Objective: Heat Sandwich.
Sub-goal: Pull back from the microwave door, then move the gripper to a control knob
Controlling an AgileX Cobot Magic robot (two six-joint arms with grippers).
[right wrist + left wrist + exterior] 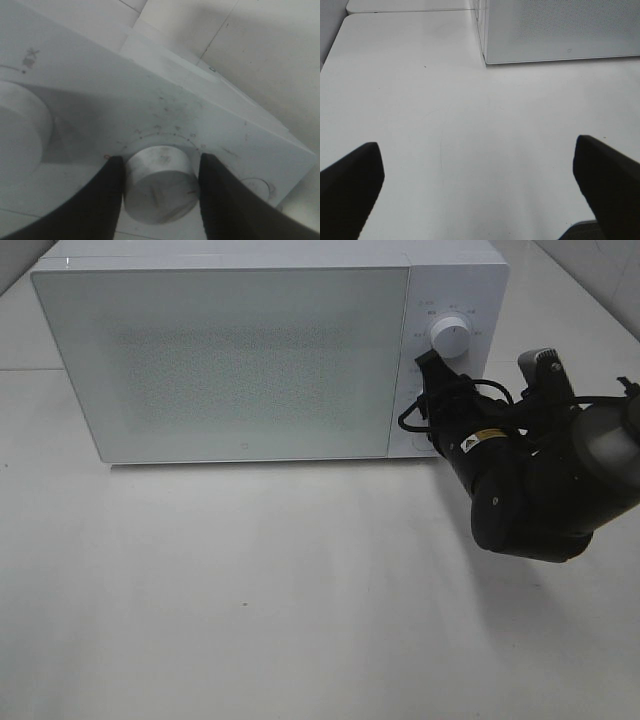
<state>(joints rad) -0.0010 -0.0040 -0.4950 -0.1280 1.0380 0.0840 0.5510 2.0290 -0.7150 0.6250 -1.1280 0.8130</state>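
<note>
White microwave (455,280), grey-speckled door (240,365)

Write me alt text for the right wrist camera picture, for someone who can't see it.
The right pincer grips a round white knob on the microwave's control panel, squeezing it from both sides. A second knob shows beside it.

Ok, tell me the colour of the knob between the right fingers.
The knob is white, clearest in the right wrist view.
</note>
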